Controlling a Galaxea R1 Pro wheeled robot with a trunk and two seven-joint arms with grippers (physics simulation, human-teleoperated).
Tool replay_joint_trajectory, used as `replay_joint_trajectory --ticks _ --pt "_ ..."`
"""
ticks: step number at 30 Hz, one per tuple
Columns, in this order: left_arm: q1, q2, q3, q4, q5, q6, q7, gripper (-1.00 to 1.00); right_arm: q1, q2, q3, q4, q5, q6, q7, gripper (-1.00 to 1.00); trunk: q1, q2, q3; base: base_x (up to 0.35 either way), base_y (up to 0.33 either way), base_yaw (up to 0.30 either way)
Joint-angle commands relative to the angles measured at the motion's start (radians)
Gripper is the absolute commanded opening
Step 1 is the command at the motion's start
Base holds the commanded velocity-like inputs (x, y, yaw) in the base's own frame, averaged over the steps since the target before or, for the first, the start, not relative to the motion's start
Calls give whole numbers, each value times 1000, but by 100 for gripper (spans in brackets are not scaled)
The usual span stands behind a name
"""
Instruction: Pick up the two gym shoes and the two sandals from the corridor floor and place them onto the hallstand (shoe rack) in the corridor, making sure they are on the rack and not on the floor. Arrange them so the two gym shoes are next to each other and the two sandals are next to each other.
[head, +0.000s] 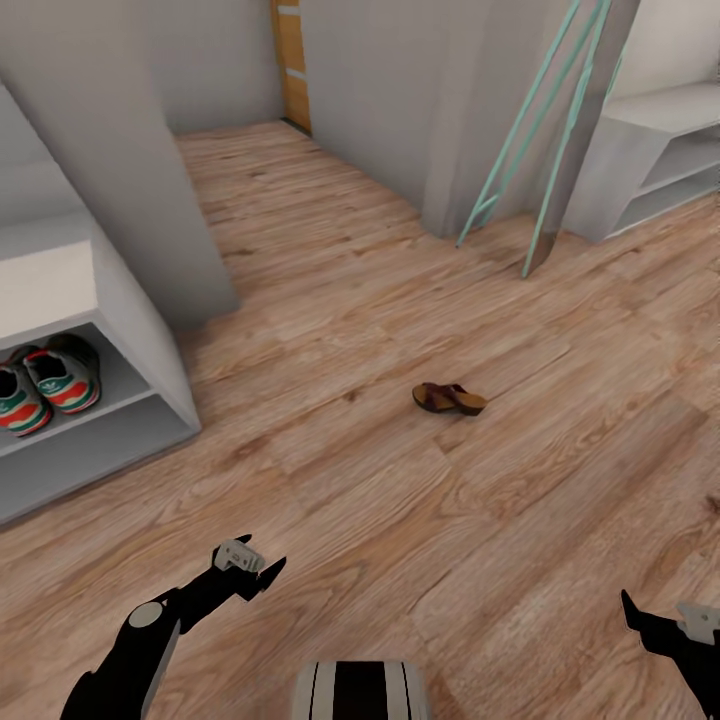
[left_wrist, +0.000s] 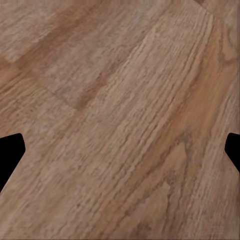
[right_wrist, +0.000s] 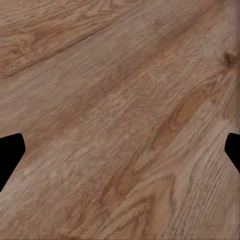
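Two hands (head: 262, 568) (head: 630, 608), one sandal (head: 449, 398), two gym shoes (head: 45, 385).

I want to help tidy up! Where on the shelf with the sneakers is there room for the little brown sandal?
The gym shoes sit side by side on the hallstand's upper open shelf. Bare shelf lies between them and the end wall nearest the sandal. The shelf below looks bare too. The floor around the sandal is open.

Light brown wood-grain plank floor (head: 400, 300) runs back between plain grey walls (head: 370, 90) to an orange-brown door (head: 292, 65). A pale green ladder-like frame (head: 540, 130) leans against a grey pillar. A low white shelf unit (head: 660, 160) stands at the far right.
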Motion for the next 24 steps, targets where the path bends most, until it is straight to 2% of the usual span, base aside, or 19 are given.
replay_joint_trajectory --ticks 1,18,24 --pt "0 0 0 0 0 0 0 100 0 0 0 0 0 0 0 100 0 0 0 204 -266 0" --pt "0 0 1 0 0 0 1 100 2 0 5 0 1 1 3 100 0 0 0 274 -206 0" --pt "0 0 1 0 -1 0 1 100 2 -1 3 0 1 1 43 100 0 0 0 291 -198 0"
